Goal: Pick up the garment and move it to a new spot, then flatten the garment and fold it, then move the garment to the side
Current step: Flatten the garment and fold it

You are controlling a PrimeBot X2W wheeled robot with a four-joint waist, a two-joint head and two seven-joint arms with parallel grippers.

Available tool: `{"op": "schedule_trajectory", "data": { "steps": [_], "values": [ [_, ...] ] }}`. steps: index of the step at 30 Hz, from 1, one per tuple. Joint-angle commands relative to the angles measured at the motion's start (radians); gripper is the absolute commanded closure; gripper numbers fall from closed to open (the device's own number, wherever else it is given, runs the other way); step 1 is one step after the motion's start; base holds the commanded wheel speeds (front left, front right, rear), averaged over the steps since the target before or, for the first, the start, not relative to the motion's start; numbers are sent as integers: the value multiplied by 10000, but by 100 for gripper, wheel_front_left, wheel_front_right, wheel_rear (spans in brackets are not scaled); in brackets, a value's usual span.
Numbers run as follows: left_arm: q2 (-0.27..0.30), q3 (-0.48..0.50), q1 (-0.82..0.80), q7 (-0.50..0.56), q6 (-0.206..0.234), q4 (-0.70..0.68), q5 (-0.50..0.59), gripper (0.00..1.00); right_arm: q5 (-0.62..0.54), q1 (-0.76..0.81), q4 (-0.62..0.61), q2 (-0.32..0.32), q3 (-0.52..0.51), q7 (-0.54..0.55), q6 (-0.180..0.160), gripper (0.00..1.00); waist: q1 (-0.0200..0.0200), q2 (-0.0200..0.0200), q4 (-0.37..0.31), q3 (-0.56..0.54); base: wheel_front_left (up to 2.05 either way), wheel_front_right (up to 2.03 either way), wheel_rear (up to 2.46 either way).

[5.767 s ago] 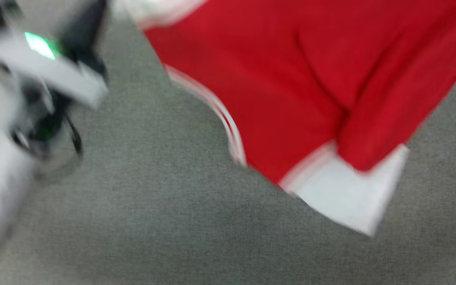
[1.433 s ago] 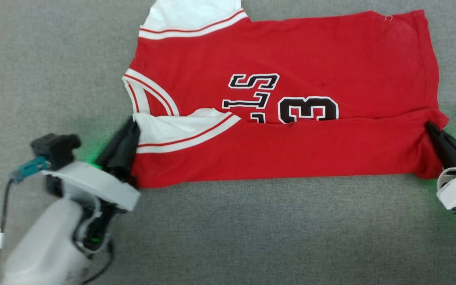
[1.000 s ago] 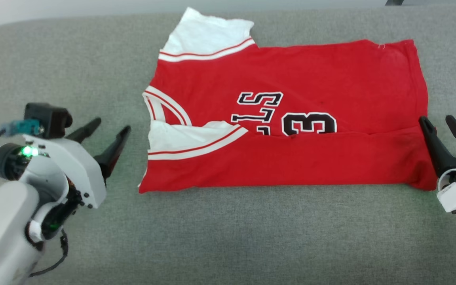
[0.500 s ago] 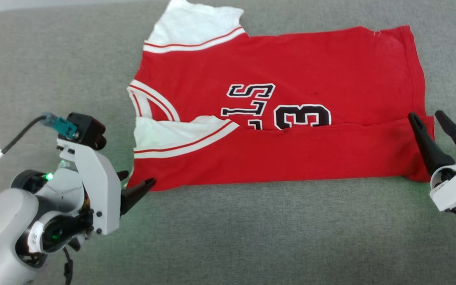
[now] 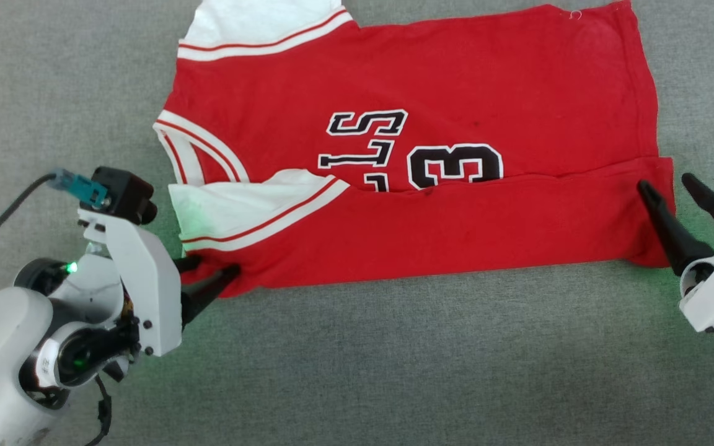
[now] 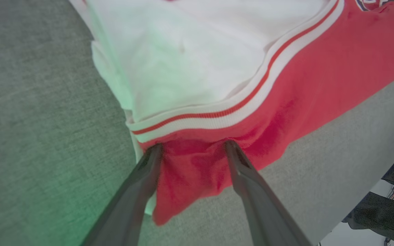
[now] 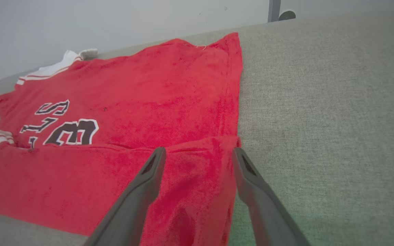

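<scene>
Finds the garment (image 5: 456, 93) flat on the grey padded surface (image 5: 357, 359), collar toward the robot's left and hem toward its right. Has the near long side turned up over the lower half of the lettering (image 5: 419, 161). Reads as one fold made and a second being set up along that doubled edge.

Explains the left gripper (image 5: 213, 267) at the near collar-end corner: spread wide, straddling the red corner just below the striped sleeve trim (image 6: 234, 109), pinching nothing. Hard to say from the wrist view whether either finger has slipped under the cloth.

Explains also the right gripper (image 5: 664, 183) at the hem end of the same fold. Likewise spread and holding nothing, with one finger over red and the other over bare grey just beside the hem.

Leaves broad open grey on the near side and beyond the hem. Offers less at the far side, with the far hem corner close to the surface's back edge and the pale wall (image 7: 115, 20) behind.
</scene>
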Motion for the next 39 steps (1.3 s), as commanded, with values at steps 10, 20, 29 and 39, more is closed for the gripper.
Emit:
{"op": "schedule_trajectory", "data": {
  "steps": [10,20,29,39],
  "values": [
    [-749,-486,105,-692,-500,394,446,100,-994,525,-973,-1357,226,2200,-16,0,0,0,217,54,0,0,0],
    [-1180,-616,-29,-1124,-769,490,590,100,-941,784,-1404,-1248,82,4597,-14,0,0,0,498,296,0,0,0],
    [-1201,-470,211,-1504,-872,500,483,100,-664,644,-1435,-1324,124,4799,-16,100,0,0,610,294,0,0,0],
    [-702,-101,985,-1991,-572,-183,345,100,-309,857,-1453,-1887,282,4515,-16,100,0,0,650,78,0,0,0]
  ]
}}
